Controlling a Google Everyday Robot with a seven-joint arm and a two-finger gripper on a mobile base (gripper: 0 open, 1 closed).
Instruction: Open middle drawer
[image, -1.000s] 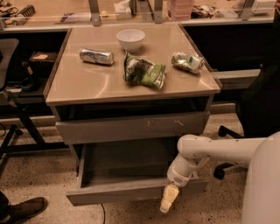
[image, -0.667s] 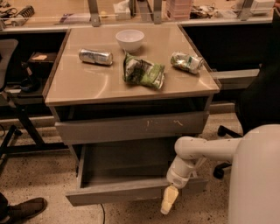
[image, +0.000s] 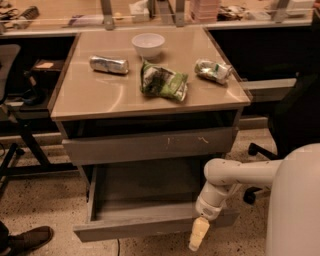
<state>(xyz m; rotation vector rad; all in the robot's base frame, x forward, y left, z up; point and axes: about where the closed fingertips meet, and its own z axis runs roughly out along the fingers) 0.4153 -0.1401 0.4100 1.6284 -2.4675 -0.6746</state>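
Observation:
The middle drawer (image: 142, 227) is a plain grey handleless front, pulled well out from the cabinet. Its shallow grey box interior (image: 145, 187) shows and looks bare. My gripper (image: 198, 235) hangs pale and pointing down at the right end of that drawer front, at its outer face. The white arm (image: 235, 175) reaches to it from the right. Above the drawer sits a wider grey front with pale scratch marks (image: 185, 141), out a little from the cabinet.
The tan cabinet top (image: 100, 95) holds a white bowl (image: 148, 44), a silver can (image: 108, 64), a green snack bag (image: 163, 80) and a crumpled can (image: 213, 70). A chair base (image: 20, 150) stands left, a shoe (image: 27, 239) lower left, and a dark chair (image: 295, 115) right.
The drawer stays pulled out. My gripper has stayed at the drawer front's right end, shifting only slightly. The arm's white body fills more of the right edge.

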